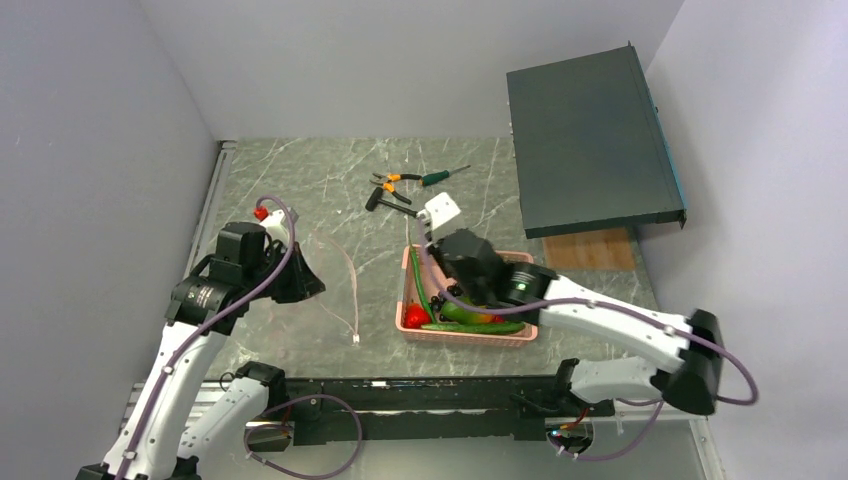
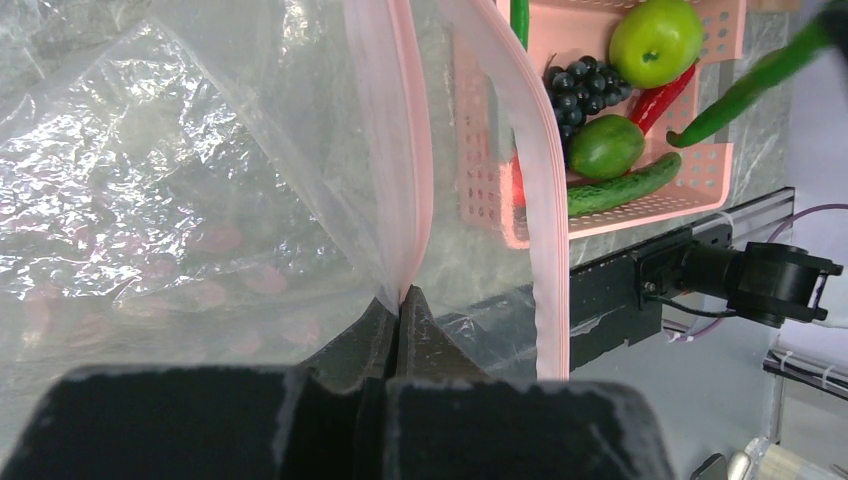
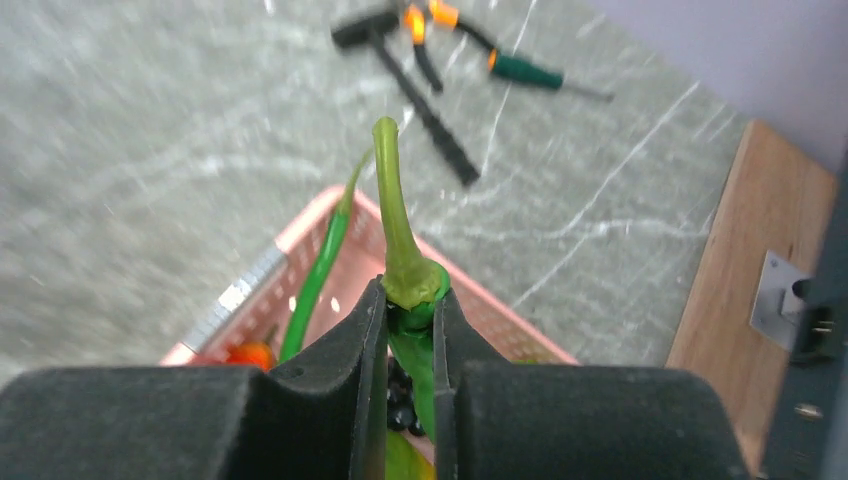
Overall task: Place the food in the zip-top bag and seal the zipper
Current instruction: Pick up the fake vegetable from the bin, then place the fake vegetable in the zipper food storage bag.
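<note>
My left gripper (image 2: pixel 402 295) is shut on the pale pink zipper (image 2: pixel 400 150) of the clear zip-top bag (image 2: pixel 150 150) and holds its mouth up left of the pink basket (image 2: pixel 600 215). In the top view this gripper (image 1: pixel 300 280) sits at the left rim of the bag's mouth. My right gripper (image 3: pixel 410 300) is shut on a long green pepper (image 3: pixel 395 210) just below its stem, above the basket (image 3: pixel 490 310). The lifted pepper (image 2: pixel 750 85) hangs over the basket's far side. In the basket lie a green apple (image 2: pixel 655 40), dark grapes (image 2: pixel 580 90), a mango (image 2: pixel 605 147), a red chilli (image 2: pixel 660 100) and another long green pepper (image 3: pixel 315 270).
Orange-handled pliers and other hand tools (image 1: pixel 405 190) lie on the marble table behind the basket (image 1: pixel 465 338). A dark flat box (image 1: pixel 590 140) stands at the back right over a wooden board (image 1: pixel 590 248). The black front rail (image 2: pixel 640 290) runs just below the basket.
</note>
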Controlling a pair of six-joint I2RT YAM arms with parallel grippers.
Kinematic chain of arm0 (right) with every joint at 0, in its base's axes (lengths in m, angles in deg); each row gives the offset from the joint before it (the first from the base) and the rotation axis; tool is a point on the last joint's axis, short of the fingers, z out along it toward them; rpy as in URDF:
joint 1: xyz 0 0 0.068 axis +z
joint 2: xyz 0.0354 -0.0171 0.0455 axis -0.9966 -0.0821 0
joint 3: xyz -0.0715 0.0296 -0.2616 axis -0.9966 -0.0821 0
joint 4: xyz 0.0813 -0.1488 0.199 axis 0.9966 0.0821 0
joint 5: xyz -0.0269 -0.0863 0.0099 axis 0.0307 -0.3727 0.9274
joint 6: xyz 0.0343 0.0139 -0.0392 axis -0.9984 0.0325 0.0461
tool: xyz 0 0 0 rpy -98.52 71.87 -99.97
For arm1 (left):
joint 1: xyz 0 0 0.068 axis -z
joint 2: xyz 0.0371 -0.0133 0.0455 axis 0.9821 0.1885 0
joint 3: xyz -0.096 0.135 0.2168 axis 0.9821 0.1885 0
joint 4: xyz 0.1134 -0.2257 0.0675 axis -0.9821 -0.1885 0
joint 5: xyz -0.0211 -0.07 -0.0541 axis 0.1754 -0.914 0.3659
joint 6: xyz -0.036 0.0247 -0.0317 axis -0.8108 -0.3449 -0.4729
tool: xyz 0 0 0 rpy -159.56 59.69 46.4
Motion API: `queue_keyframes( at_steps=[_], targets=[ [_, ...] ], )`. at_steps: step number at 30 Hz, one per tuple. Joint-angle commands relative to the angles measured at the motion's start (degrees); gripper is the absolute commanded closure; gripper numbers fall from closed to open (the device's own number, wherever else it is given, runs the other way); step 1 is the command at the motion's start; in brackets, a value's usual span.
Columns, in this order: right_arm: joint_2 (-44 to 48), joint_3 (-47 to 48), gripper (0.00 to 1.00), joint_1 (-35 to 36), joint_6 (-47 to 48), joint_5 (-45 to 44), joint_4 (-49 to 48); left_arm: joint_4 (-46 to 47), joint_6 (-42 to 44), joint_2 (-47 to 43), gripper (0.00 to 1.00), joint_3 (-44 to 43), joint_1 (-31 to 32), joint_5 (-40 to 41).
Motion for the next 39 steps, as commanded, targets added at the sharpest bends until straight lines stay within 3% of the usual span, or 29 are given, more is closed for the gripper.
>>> queue_keyframes(
  at_steps=[1, 5, 9, 13, 19, 28, 39],
  targets=[
    [8.7, -1.1, 1.00, 0.1, 0.4, 0.5, -8.5, 0.8, -1.3, -1.0, 1.00, -1.0, 0.3, -1.4],
    [14.2, -0.9, 1.00, 0.1, -2.2, 4.3, -14.0, 1.4, -1.9, -1.6, 1.00, -0.9, 0.3, -1.8],
    [17.8, -0.3, 1.00, 0.1, -7.4, 17.6, -22.3, 2.0, -3.2, -2.4, 1.00, -0.3, 0.3, -2.7],
    [18.9, 0.3, 1.00, 0.1, -14.2, 29.1, -32.4, 2.4, -3.8, -3.1, 1.00, -0.2, 0.3, -2.5],
    [17.6, 1.0, 1.00, 0.2, -22.8, 38.2, -46.2, 2.0, -4.6, -2.7, 1.00, -1.4, 0.2, -2.8],
    [8.3, 6.5, 1.00, 0.9, -22.1, 44.1, -53.1, 1.4, -5.3, -2.2, 1.00, -3.1, 0.3, -4.1],
    [3.7, 6.0, 1.00, 6.1, -12.1, 40.1, -51.5, 2.7, -7.9, -3.1, 1.00, -5.4, 0.3, -5.5]
  ],
)
